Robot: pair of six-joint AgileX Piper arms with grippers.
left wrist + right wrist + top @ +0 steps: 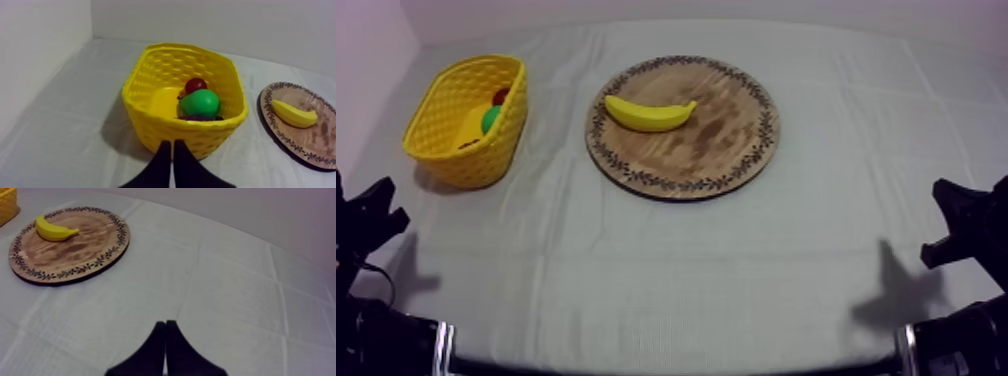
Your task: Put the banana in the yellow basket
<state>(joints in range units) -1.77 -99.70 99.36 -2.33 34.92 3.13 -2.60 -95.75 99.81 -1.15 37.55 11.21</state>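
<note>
A yellow banana lies on the left part of the round wooden board with a patterned rim, near the table's middle. The yellow basket stands at the left, holding a green pear, a small red fruit and something dark under them. My left gripper is raised at the left edge, shut on nothing, its fingers together just before the basket. My right gripper is raised at the right, its fingers shut on nothing, far from the board and banana.
The grey-white cloth covers the table, with creases across it. A pale wall runs along the back and the left side. The board's edge and the banana lie beside the basket.
</note>
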